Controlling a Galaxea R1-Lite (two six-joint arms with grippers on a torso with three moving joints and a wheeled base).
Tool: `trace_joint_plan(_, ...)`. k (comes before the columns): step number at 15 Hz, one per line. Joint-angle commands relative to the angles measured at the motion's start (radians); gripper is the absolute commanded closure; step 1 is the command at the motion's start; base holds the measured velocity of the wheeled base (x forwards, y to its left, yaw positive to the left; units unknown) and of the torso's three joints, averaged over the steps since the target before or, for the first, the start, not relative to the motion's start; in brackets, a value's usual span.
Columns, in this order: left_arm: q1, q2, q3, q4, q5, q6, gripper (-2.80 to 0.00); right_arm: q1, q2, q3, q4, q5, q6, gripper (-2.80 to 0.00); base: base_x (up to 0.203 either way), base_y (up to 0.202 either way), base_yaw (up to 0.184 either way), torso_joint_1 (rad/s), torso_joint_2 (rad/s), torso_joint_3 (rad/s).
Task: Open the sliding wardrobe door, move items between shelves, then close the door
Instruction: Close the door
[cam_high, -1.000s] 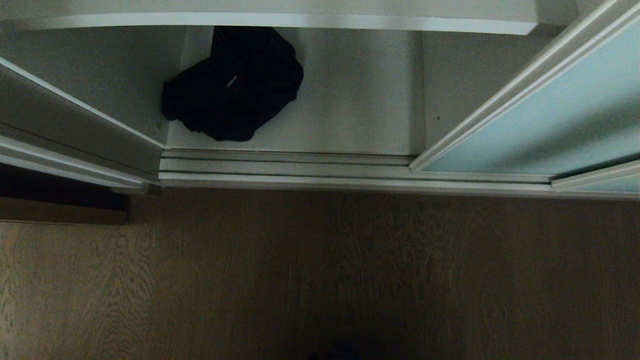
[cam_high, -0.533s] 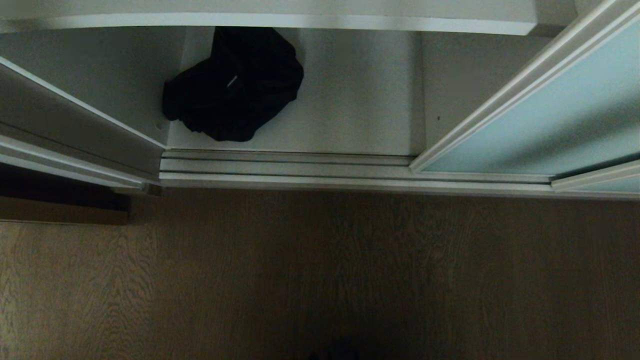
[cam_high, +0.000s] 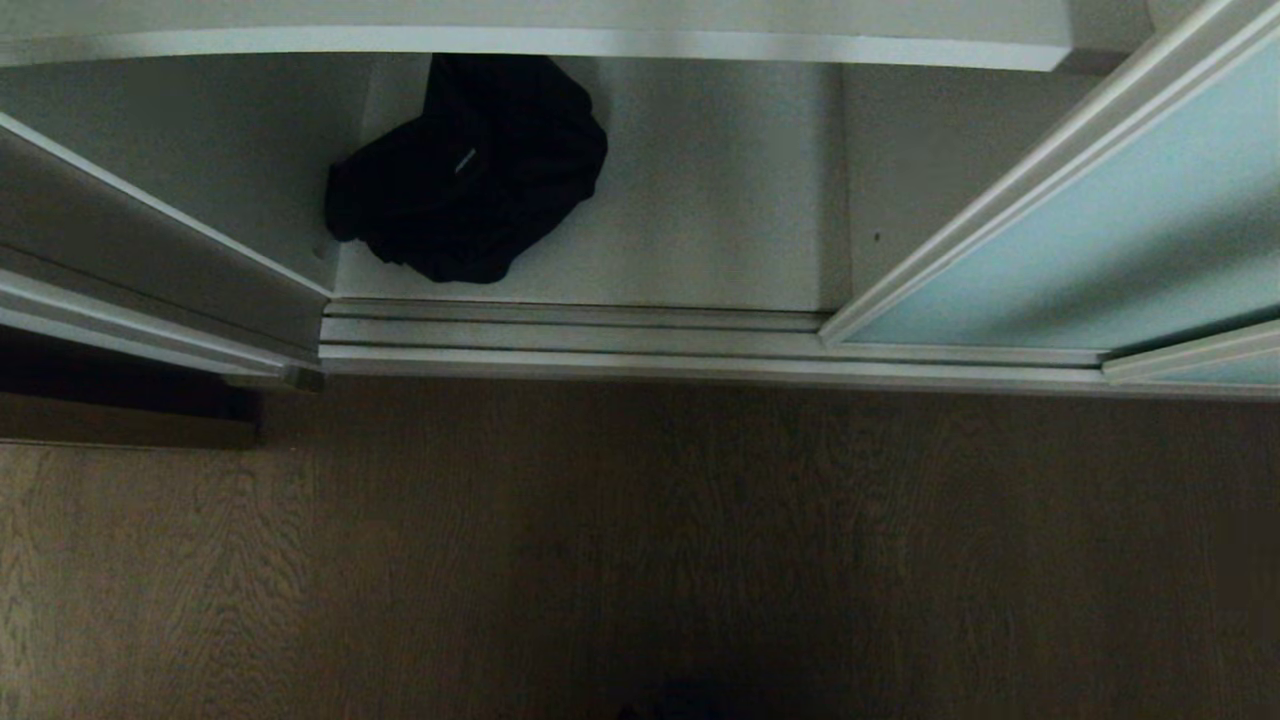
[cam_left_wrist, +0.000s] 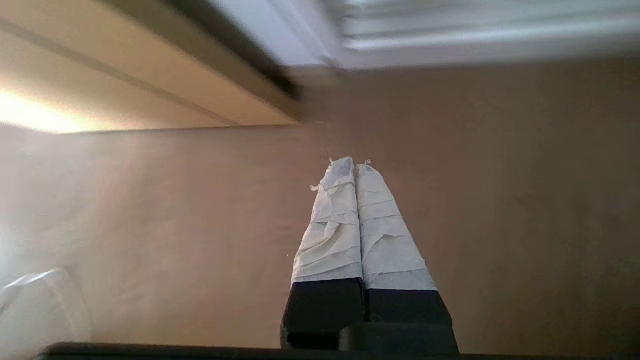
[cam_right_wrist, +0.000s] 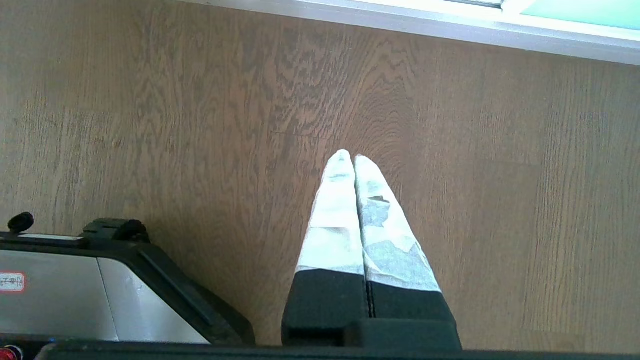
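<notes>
Head view alone shows black bundle (cam_high: 465, 170) — shelved.

the head view is dim, the wooden floor (cam_high: 640, 560) sinking into deep shadow toward its near edge, while the white shelf (cam_high: 720, 200) and the frosted sliding wardrobe door (cam_high: 1120, 230) catch soft, even light and the black bundle (cam_high: 465, 170) reads as a near-featureless dark mass. the left wrist view is washed warm and smeared by motion blur, worst along the wardrobe frame, with a strong yellow glare at one edge. the right wrist view is bright and sharp, floor grain crisp, with the pale door rail overexposed.
</notes>
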Motion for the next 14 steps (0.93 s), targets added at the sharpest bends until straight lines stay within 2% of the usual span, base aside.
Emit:
trace_joint_plan(1,0.0,-0.011,0.13,-0.103,-0.05,-0.004,0.0,0.0,-0.003,0.0,-0.001,0.0,0.001,0.0,0.0,0.0,0.0,0.0,0.0,0.0)
trace_joint_plan(3,0.0,-0.011,0.126,-0.101,-0.094,-0.081,0.0,0.0,-0.003,0.0,-0.001,0.0,-0.001,0.0,0.0,0.0,0.0,0.0,0.0,0.0)
trace_joint_plan(5,0.0,-0.011,0.127,-0.032,-0.217,-0.135,0.0,0.0,-0.003,0.0,-0.001,0.0,0.0,0.0,0.0,0.0,0.0,0.0,0.0,0.0)
trace_joint_plan(8,0.0,-0.011,0.128,0.024,-0.233,-0.058,0.0,0.0,-0.003,0.0,-0.001,0.0,0.001,0.0,0.0,0.0,0.0,0.0,0.0,0.0)
trace_joint_plan(10,-0.003,-0.012,0.11,0.084,-0.249,-0.073,0.0,0.0,-0.003,0.0,-0.001,0.0,-0.001,0.0,0.0,0.0,0.0,0.0,0.0,0.0)
trace_joint_plan(12,-0.003,-0.012,0.113,0.072,-0.244,-0.109,0.0,0.0,-0.003,0.0,-0.001,0.0,-0.001,0.0,0.0,0.0,0.0,0.0,0.0,0.0)
trace_joint_plan(14,-0.003,-0.011,0.114,0.071,-0.242,-0.105,0.0,0.0,-0.003,0.0,-0.001,0.0,0.001,0.0,0.0,0.0,0.0,0.0,0.0,0.0)
